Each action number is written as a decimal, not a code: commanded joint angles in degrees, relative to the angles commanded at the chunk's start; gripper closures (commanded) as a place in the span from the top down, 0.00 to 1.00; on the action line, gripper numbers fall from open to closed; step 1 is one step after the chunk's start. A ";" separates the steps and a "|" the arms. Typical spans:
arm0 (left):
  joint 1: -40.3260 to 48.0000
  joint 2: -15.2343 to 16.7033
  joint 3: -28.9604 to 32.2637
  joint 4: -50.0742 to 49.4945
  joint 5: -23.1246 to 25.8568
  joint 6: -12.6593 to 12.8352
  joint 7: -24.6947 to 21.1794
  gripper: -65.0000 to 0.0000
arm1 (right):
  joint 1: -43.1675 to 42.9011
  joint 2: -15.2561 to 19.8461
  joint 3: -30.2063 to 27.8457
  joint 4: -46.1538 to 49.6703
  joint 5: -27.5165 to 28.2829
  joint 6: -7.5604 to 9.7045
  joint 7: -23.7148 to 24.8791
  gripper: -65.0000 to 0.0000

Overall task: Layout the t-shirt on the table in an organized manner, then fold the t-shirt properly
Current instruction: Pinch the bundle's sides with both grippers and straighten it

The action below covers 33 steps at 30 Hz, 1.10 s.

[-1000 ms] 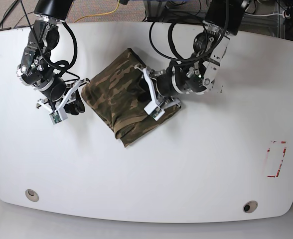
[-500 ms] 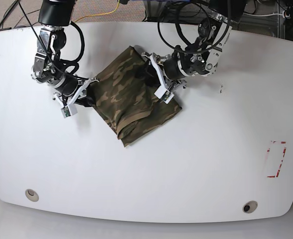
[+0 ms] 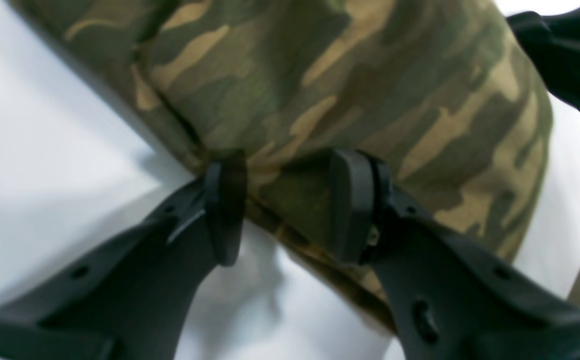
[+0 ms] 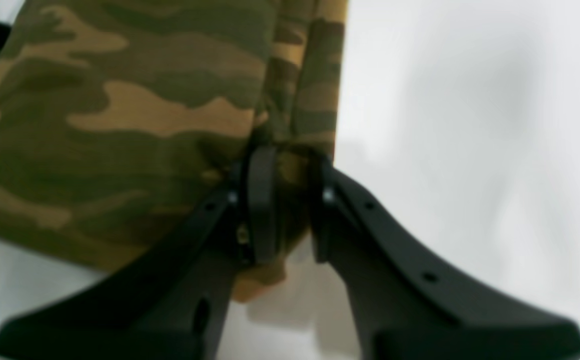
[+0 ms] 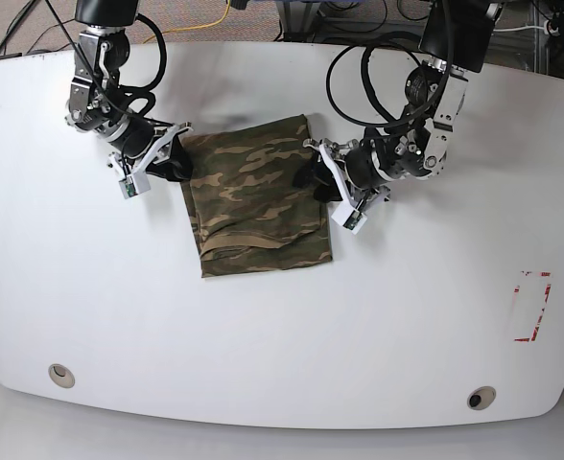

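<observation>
The camouflage t-shirt (image 5: pixel 253 196) lies folded as a compact rectangle on the white table (image 5: pixel 359 316), its sides roughly square to the table edges. My left gripper (image 5: pixel 313 179) is at the shirt's right edge near the top; in the left wrist view it (image 3: pixel 288 205) holds a thick fold of the t-shirt (image 3: pixel 350 75) between its fingers (image 3: pixel 352 205). My right gripper (image 5: pixel 175 163) is at the upper left corner; in the right wrist view it (image 4: pixel 287 200) is shut on the hem of the t-shirt (image 4: pixel 119 115).
Two round grommet holes (image 5: pixel 61 374) (image 5: pixel 481 397) sit near the front edge. A red tape outline (image 5: pixel 531 307) marks the right side. Cables hang behind the far edge. The other arm's black part (image 3: pixel 570 55) shows beyond the shirt.
The shirt has turned from a diagonal lie to square with the table edges. Both grippers moved with it, now at its upper left corner and right edge.
</observation>
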 joint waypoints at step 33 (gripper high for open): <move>3.69 0.35 -0.18 8.62 0.00 0.26 -0.62 0.39 | 11.52 -8.88 -5.01 -1.32 -9.14 0.00 -6.07 0.17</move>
